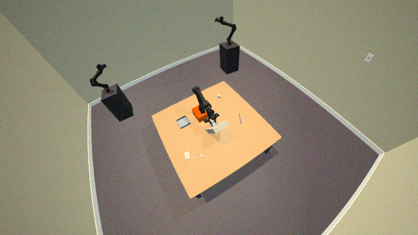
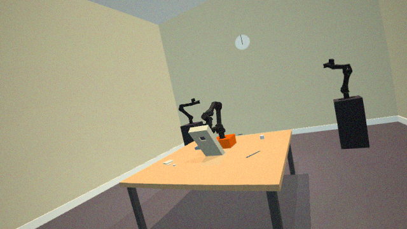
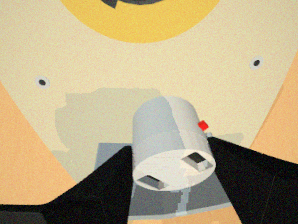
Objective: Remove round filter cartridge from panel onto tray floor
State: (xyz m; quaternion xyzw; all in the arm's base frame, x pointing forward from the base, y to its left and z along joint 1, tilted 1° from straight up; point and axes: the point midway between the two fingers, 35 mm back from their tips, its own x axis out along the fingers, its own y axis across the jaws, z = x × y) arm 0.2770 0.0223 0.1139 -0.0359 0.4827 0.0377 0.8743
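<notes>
Grey-green & beige plain walls (image 1: 294, 49) (image 2: 286, 41) w/ white baseboard (image 1: 92, 163) (image 2: 321, 126) along the bottom. Purplish-brown floor (image 1: 310, 156) (image 2: 331, 197), looks matte. Pale blue-grey ceiling (image 2: 152, 7) at top of ext. view. Round white wall clock (image 2: 242, 42), thin dark hand, up on the far wall. Small white rectangular wall plate (image 1: 368, 57) on the RH wall in top view. Light-wood rect. table (image 1: 235, 156) (image 2: 191, 176) stands mid-room, dark legs (image 2: 137, 208). Two tall black box-shaped pedestals (image 1: 229, 60) (image 2: 352, 124) apart from table, nr walls. Soft shadows on floor under & beside table.
</notes>
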